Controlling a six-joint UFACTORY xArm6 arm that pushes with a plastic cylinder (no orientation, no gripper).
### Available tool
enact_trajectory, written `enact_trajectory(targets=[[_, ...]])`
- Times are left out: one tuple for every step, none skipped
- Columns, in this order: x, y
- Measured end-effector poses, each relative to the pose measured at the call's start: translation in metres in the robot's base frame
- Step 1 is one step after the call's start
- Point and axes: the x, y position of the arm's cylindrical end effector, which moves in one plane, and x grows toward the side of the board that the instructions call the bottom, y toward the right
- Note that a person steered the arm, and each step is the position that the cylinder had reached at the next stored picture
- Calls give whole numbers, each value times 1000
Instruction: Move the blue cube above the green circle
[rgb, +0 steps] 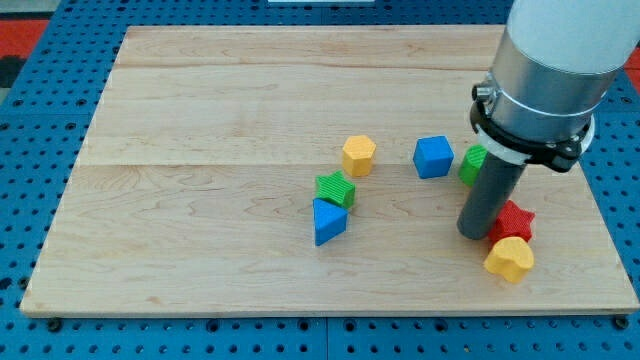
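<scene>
The blue cube (433, 156) sits on the wooden board (200, 120), right of centre. The green circle (472, 164) lies just to its right, almost touching it and partly hidden behind my rod. My tip (473, 233) rests on the board below the green circle and below-right of the blue cube, right beside the red star (513, 220).
A yellow hexagon (358, 155) lies left of the blue cube. A green star (336, 189) and a blue triangle (328, 221) touch each other near the centre. A yellow heart (510, 259) lies under the red star, near the board's bottom right edge.
</scene>
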Motion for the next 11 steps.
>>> enact_trajectory(targets=[[-19, -29], [-45, -28], [-71, -31], [-86, -55], [-107, -57], [-120, -98], [-126, -91], [-134, -68], [-136, -57], [-135, -44], [-135, -26]])
